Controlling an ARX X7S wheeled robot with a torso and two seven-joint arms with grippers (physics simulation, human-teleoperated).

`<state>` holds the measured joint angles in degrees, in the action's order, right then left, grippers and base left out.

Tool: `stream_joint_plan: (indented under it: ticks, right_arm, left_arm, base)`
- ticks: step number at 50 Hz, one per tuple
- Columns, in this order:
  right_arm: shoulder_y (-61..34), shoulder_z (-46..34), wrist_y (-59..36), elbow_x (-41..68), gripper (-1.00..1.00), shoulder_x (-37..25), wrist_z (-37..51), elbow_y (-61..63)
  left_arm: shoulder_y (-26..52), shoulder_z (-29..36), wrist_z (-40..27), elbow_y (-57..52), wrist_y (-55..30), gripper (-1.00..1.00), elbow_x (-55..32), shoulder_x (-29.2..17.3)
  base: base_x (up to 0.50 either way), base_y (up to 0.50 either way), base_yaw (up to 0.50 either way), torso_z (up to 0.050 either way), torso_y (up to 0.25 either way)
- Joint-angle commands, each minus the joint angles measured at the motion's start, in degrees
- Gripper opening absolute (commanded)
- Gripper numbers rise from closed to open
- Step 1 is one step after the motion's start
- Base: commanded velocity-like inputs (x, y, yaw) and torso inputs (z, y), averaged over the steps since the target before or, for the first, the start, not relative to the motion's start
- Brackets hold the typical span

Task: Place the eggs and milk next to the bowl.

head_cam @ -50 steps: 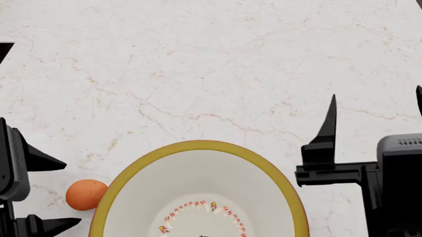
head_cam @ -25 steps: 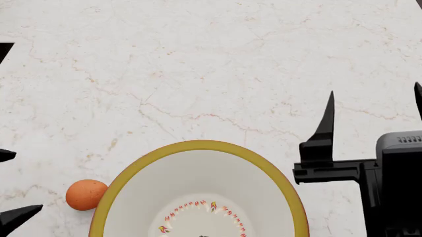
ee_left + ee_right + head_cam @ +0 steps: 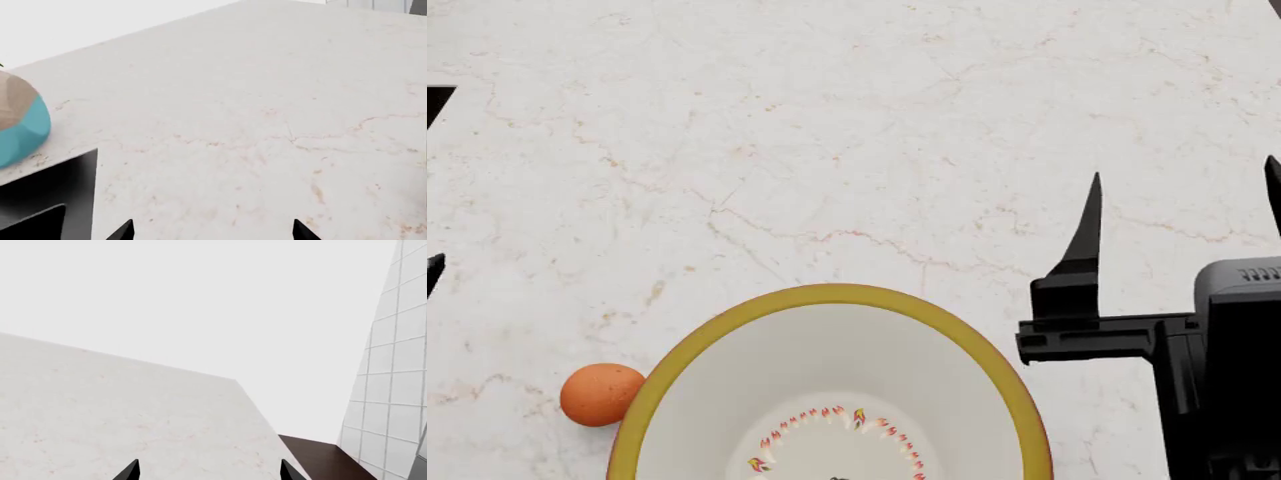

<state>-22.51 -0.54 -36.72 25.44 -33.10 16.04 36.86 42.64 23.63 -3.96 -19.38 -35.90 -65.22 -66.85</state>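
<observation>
Orange-brown egg at lower left of head view, touching bowl rim. 1 egg seen, milk not in view. Egg smooth, fragile: grip lightly across middle. Right gripper jaws apart, empty. Left gripper jaws apart, empty.

Cream marble countertop, brown veins; white tiled wall; dark brown floor.

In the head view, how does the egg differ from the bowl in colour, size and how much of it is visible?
The egg is plain orange-brown; the bowl is white with a mustard-yellow rim and small red-yellow marks inside. The egg is far smaller than the bowl. The egg shows almost whole; the bowl is cut off by the picture's lower edge. Both rest on the marble counter, side by side.
</observation>
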Motion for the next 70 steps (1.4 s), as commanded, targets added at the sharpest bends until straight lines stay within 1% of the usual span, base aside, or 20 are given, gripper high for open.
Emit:
stream_joint_plan:
  ticks: [1, 2, 3, 4, 5, 6, 7, 8, 12, 13, 14, 15, 20, 32, 61, 64, 66, 70]
  right_arm:
    - [-0.6, 1.7, -0.3, -0.8, 1.00, 1.3, -1.5, 0.1]
    - [-0.5, 1.8, -0.2, -0.7, 1.00, 1.3, -1.5, 0.1]
    - [-0.5, 1.8, -0.3, -0.7, 1.00, 1.3, -1.4, 0.1]
    - [-0.5, 1.8, -0.1, -0.8, 1.00, 1.3, -1.5, 0.0]
    - [-0.4, 1.8, 0.1, -0.9, 1.00, 1.3, -1.5, -0.2]
    - [-0.4, 1.9, 0.1, -0.8, 1.00, 1.3, -1.5, -0.2]
    - [-0.4, 2.0, 0.1, -0.8, 1.00, 1.3, -1.5, -0.2]
    - [-0.3, 2.1, 0.2, -0.8, 1.00, 1.3, -1.5, -0.3]
    - [-0.3, 1.9, 0.9, -1.1, 1.00, 1.3, -1.7, -1.0]
    - [-0.3, 2.0, 0.9, -1.0, 1.00, 1.3, -1.7, -1.0]
    - [-0.5, 1.9, 0.8, -1.0, 1.00, 1.3, -1.6, -1.0]
    - [-0.5, 1.6, 1.0, -1.2, 1.00, 1.4, -1.6, -1.2]
    - [-0.7, 1.3, 0.7, -1.2, 1.00, 1.4, -1.6, -1.3]
    - [-0.1, 1.5, 1.1, -1.2, 1.00, 1.3, -1.5, -1.5]
    - [0.8, 2.3, 0.7, -0.5, 1.00, 0.8, -0.9, -0.2]
    - [0.5, 2.4, -0.5, -0.2, 1.00, 0.5, -0.4, 0.7]
    - [0.0, 3.1, -3.2, 1.1, 1.00, 0.1, 0.4, 2.5]
    - [-2.2, 5.7, -11.7, 4.7, 1.00, -0.6, 3.9, 6.4]
  left_arm:
    - [-1.0, -5.3, -14.2, 1.2, 3.4, 1.00, 1.4, 4.5]
    - [-0.9, -5.0, -14.1, 0.6, 3.2, 1.00, 1.0, 4.8]
    - [-0.4, -4.4, -15.1, 0.6, 3.1, 1.00, 2.7, 5.4]
    - [-0.4, -4.8, -15.0, 0.7, 2.9, 1.00, 0.8, 5.9]
    - [0.0, -3.8, -16.4, 1.1, 3.1, 1.00, 4.1, 6.5]
    - [0.0, -4.2, -17.4, 1.9, 3.1, 1.00, 3.2, 7.5]
    - [-0.3, -4.6, -17.3, 2.0, 4.8, 1.00, 4.4, 7.9]
    - [-0.4, -4.7, -17.5, 2.1, 4.6, 1.00, 3.6, 8.3]
    - [-0.5, -3.9, -19.3, 2.2, 5.8, 1.00, 6.7, 10.0]
    - [-0.5, -3.9, -19.2, 2.1, 5.8, 1.00, 6.5, 10.1]
    - [-0.4, -3.6, -20.6, 2.0, 5.9, 1.00, 8.1, 10.3]
    - [-1.0, -4.4, -20.3, 2.1, 6.4, 1.00, 6.3, 10.6]
    - [-0.9, -3.9, -21.3, 2.5, 6.9, 1.00, 8.5, 11.3]
    - [0.7, -2.1, -19.8, 1.7, 6.2, 1.00, 10.4, 11.8]
    - [0.7, -1.0, -18.1, 1.5, 6.2, 1.00, 11.2, 12.0]
    - [0.6, -1.0, -18.1, 1.5, 6.4, 1.00, 11.2, 12.0]
    - [0.5, -0.9, -18.2, 1.5, 6.7, 1.00, 11.9, 12.1]
    - [0.0, -0.8, -18.2, 1.6, 7.3, 1.00, 12.2, 12.5]
  base:
    - [0.00, 0.00, 0.00, 0.000, 0.000]
    - [0.00, 0.00, 0.00, 0.000, 0.000]
    - [0.00, 0.00, 0.00, 0.000, 0.000]
    - [0.00, 0.00, 0.00, 0.000, 0.000]
    - [0.00, 0.00, 0.00, 0.000, 0.000]
    - [0.00, 0.00, 0.00, 0.000, 0.000]
    - [0.00, 0.00, 0.00, 0.000, 0.000]
    - [0.00, 0.00, 0.00, 0.000, 0.000]
    - [0.00, 0.00, 0.00, 0.000, 0.000]
    - [0.00, 0.00, 0.00, 0.000, 0.000]
    - [0.00, 0.00, 0.00, 0.000, 0.000]
    - [0.00, 0.00, 0.00, 0.000, 0.000]
    - [0.00, 0.00, 0.00, 0.000, 0.000]
    - [0.00, 0.00, 0.00, 0.000, 0.009]
    - [0.00, 0.00, 0.00, 0.000, 0.244]
    - [0.00, 0.00, 0.00, 0.000, 0.250]
    - [0.00, 0.00, 0.00, 0.000, 0.088]
    - [0.00, 0.00, 0.00, 0.000, 0.000]
